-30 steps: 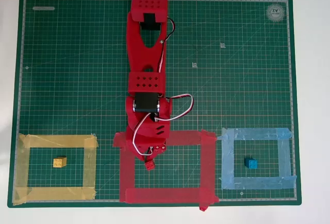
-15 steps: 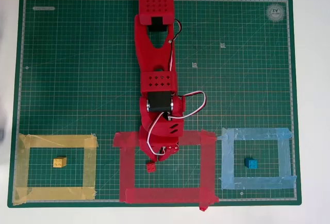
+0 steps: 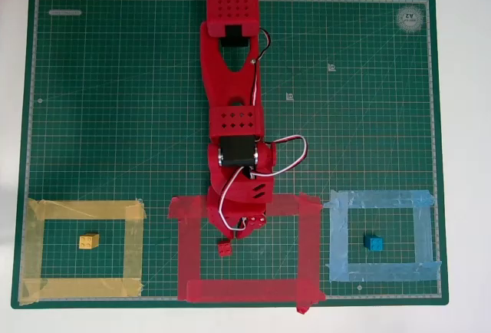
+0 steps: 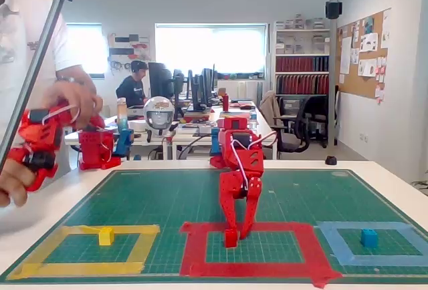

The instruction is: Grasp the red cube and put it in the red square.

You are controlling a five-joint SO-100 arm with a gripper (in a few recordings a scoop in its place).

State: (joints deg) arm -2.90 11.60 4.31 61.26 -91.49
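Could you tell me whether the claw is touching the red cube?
Cannot tell. In the fixed view the claw is shut beside the red cube; no gap or contact shows plainly.

Open-plan office with a robotics bench
Behind the green cutting mat (image 4: 167,196) stand desks with monitors (image 4: 194,89), a seated person (image 4: 134,86), shelves of binders (image 4: 301,73), a pinboard (image 4: 369,56) and bright windows (image 4: 210,49)

Overhead: red cube (image 3: 224,248) lies inside the red square (image 3: 245,291), near the middle of its left side, on the green mat (image 3: 115,118). Gripper (image 3: 232,233) sits just above the cube, jaws shut. Yellow cube (image 3: 89,241) in yellow frame (image 3: 80,287); blue cube (image 3: 374,243) in blue frame (image 3: 383,272).
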